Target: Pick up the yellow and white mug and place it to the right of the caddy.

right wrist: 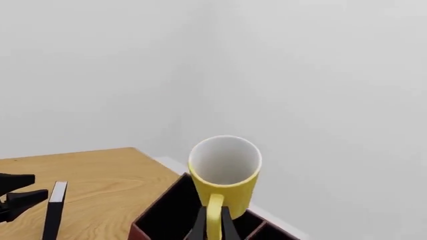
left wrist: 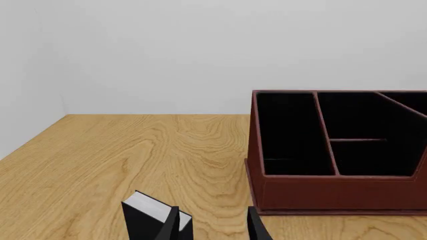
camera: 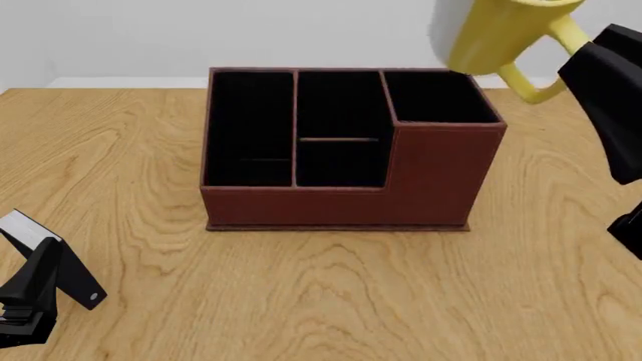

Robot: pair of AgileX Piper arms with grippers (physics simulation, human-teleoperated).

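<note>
1. Reddish-brown leather-look walls take up the right part of the left wrist view: the caddy (left wrist: 333, 150) stands on the wooden table (left wrist: 133, 160), its black-lined compartments open upward. Your left gripper (left wrist: 207, 225) shows only its fingertips, spread with a gap between them and holding nothing. No mug appears here.

2. From the front view, the yellow and white mug (camera: 497, 37) hangs in the air, tilted, above the caddy's (camera: 341, 180) taller corner section and towards its right end. Your right gripper (camera: 573, 47) pinches the yellow loop handle. Your left gripper (camera: 35, 289) rests low near the table's (camera: 331, 301) left front, well apart from the box.

3. In the right wrist view, the mug's (right wrist: 225, 172) white inside faces the camera, and the right gripper's (right wrist: 213, 227) fingers close on the handle, with the caddy (right wrist: 167, 215) below.

4. Progress, as I judge it: the pick is done; you have yet to carry the mug rightward past the box and set it down.

5. Light oak-grain wood covers the table; plain pale walls stand behind.
</note>
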